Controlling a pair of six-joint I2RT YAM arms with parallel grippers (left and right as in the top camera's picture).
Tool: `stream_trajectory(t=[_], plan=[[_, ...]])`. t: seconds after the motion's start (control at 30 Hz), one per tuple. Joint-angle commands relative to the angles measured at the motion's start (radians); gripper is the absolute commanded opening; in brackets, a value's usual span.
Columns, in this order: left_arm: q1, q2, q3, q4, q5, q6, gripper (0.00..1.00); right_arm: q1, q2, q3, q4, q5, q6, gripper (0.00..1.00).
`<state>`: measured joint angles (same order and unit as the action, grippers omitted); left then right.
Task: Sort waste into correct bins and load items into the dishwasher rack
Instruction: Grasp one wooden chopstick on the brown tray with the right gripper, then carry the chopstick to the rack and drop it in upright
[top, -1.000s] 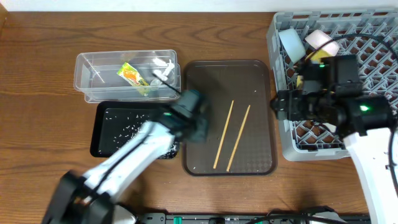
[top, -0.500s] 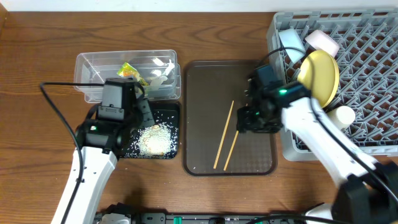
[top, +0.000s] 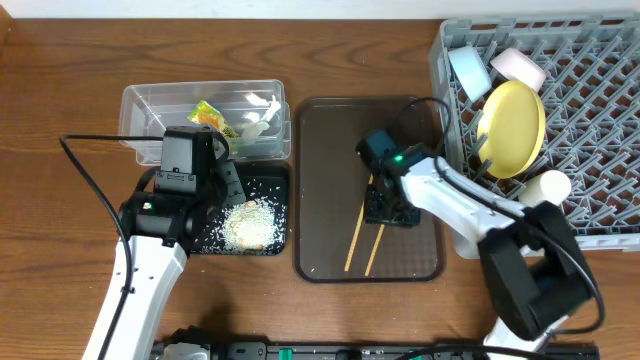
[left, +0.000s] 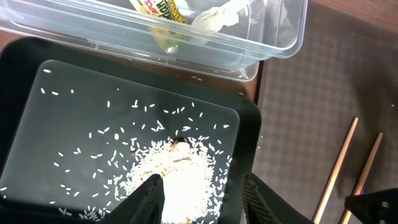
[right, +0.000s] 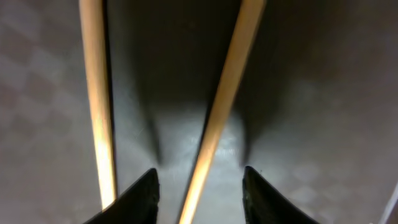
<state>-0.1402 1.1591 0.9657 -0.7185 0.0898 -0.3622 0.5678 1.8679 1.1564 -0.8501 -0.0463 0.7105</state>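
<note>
Two wooden chopsticks lie side by side on the brown tray. My right gripper is open and low over them; in the right wrist view its jaws straddle one chopstick, and the other lies just outside the left jaw. My left gripper is open and empty above the rice pile in the black tray. The clear tub holds the wrapper and white scrap. The grey rack holds the yellow plate, blue bowl, white bowl and cup.
In the left wrist view the rice pile lies between my jaws, with loose grains across the black tray. The tub borders that tray's far edge. The brown tray's rim lies between the black tray and the rack.
My right gripper moved from the rack, where the yellow plate now stands, left and down onto the chopsticks. A rice pile came into view in the black tray; my left arm has moved up and across to above it.
</note>
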Motion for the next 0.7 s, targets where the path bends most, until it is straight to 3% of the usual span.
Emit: stream_trajectory(t=[0.0,0.1,0.2,0.4,0.67], plan=[[0.004,-0.004,0.02,-0.003,-0.013,0.01,0.44,0.016,0.037,-0.005,0.01,0.035,0.06,0.27],[0.004,-0.004,0.02,-0.004,-0.013,0.01,0.44,0.016,0.045,-0.005,0.016,0.037,0.068,0.22],[0.004,-0.004,0.02,-0.003,-0.013,0.01,0.44,0.016,0.043,-0.005,0.018,0.042,0.068,0.02],[0.004,-0.004,0.02,-0.003,-0.013,0.01,0.44,-0.024,0.005,0.011,0.001,0.059,0.025,0.01],[0.004,-0.004,0.02,-0.003,-0.013,0.01,0.44,-0.185,-0.206,0.179,-0.11,0.065,-0.352,0.01]])
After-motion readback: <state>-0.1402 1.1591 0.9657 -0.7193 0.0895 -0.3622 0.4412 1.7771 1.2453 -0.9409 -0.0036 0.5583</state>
